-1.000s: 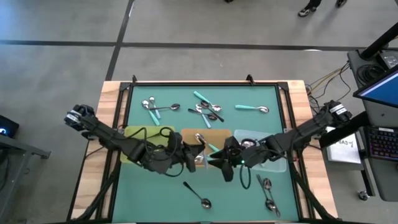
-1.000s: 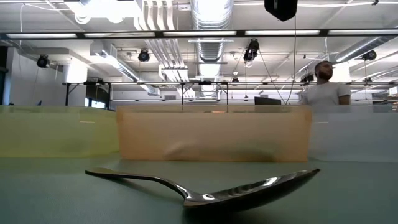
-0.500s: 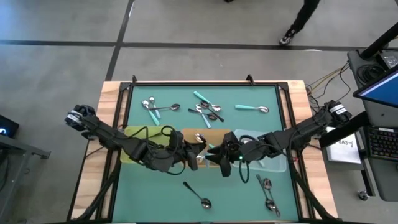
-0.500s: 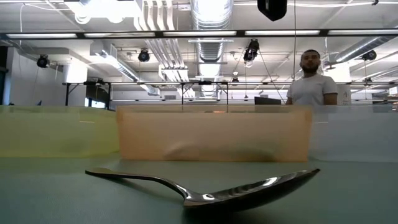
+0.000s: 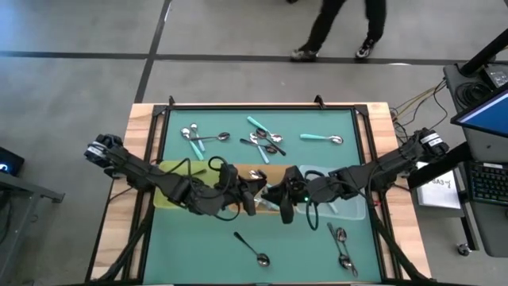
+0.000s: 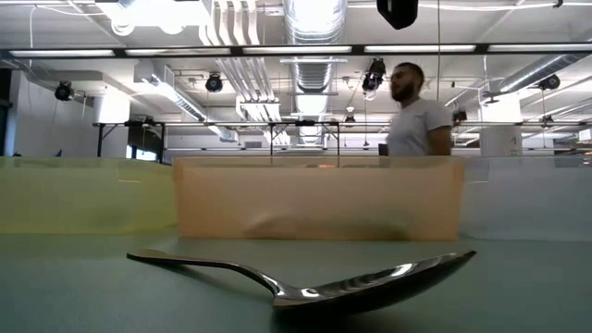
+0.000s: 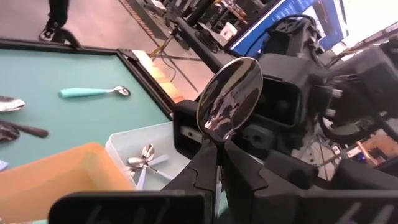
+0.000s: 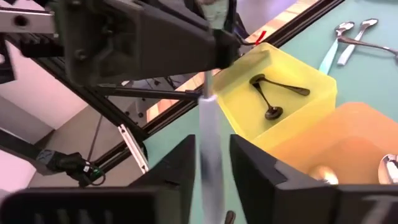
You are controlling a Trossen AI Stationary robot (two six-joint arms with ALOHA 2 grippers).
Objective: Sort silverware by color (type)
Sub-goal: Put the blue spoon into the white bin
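My two grippers meet in mid-air above the orange tray (image 5: 248,170). My left gripper (image 5: 255,191) is shut on a small spoon (image 7: 229,93), whose shiny bowl sticks out past its fingertips. My right gripper (image 5: 275,197) faces it from the table's right. The handle of the spoon (image 8: 209,124) runs between its fingers as a pale bar. More silverware with teal and black handles lies on the green mat at the far side (image 5: 262,141). Other spoons lie near the front edge (image 5: 252,248), one resting on its bowl (image 6: 314,277). My left gripper pinches the spoon's neck (image 7: 213,148), just below the bowl, between its two fingers. The fingers lie along the spoon and point roughly level toward the table's right. The spoon is lifted clear, bowl end outward and tilted up. My right gripper has its fingers (image 8: 183,168) on either side of the spoon's free end (image 8: 210,155), coming roughly level from the table's right. They lie along the spoon, and it fills nearly the whole gap between them. The spoon stays clear of the trays, still held by the left gripper.
Three trays stand in a row across the mat's middle. The yellow one (image 8: 280,81) holds black-handled spoons, the orange one (image 6: 319,199) is central, and the clear one (image 5: 345,199) holds spoons. Loose spoons lie at the front right (image 5: 343,250). A person (image 6: 416,116) walks beyond the far edge.
My right gripper has edged toward my left gripper, and its fingers have drawn together around the spoon's free end. The spoon and my left gripper stay nearly still. The person behind the table has walked toward the left.
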